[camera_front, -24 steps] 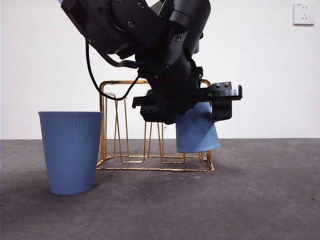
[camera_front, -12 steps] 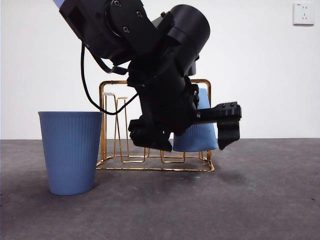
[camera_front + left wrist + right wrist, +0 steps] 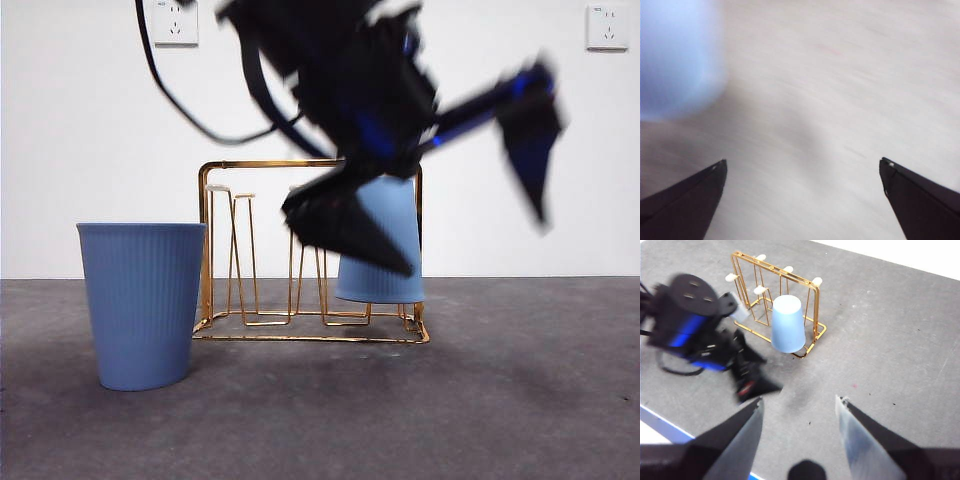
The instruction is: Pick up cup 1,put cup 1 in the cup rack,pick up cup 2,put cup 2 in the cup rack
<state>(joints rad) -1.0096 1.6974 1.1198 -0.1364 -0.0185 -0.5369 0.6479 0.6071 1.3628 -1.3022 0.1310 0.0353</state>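
Cup 1 (image 3: pixel 385 240) hangs upside down over a peg at the right end of the gold wire cup rack (image 3: pixel 208 220); no speck can be made out on it. My left gripper (image 3: pixel 475 245) is blurred with motion just in front of and above that cup, open, with nothing between its jaws. The left wrist view shows the left gripper (image 3: pixel 802 161) spread wide, with cup 1 (image 3: pixel 675 60) as a blue blur beside it. Cup 2 (image 3: pixel 142 300) stands upright on the table left of the rack. High above, my right gripper (image 3: pixel 800 400) is part open over bare table.
The dark grey table (image 3: pixel 520 400) runs out in front of and to the right of the rack. A white wall with two sockets (image 3: pixel 607 25) stands behind. The left arm's dark body (image 3: pixel 695 325) hovers beside the rack in the right wrist view.
The left gripper has opened, let go of cup 1 and swung sideways. The cup, tilted before, now hangs straight on the rack. Cup 2 has not moved.
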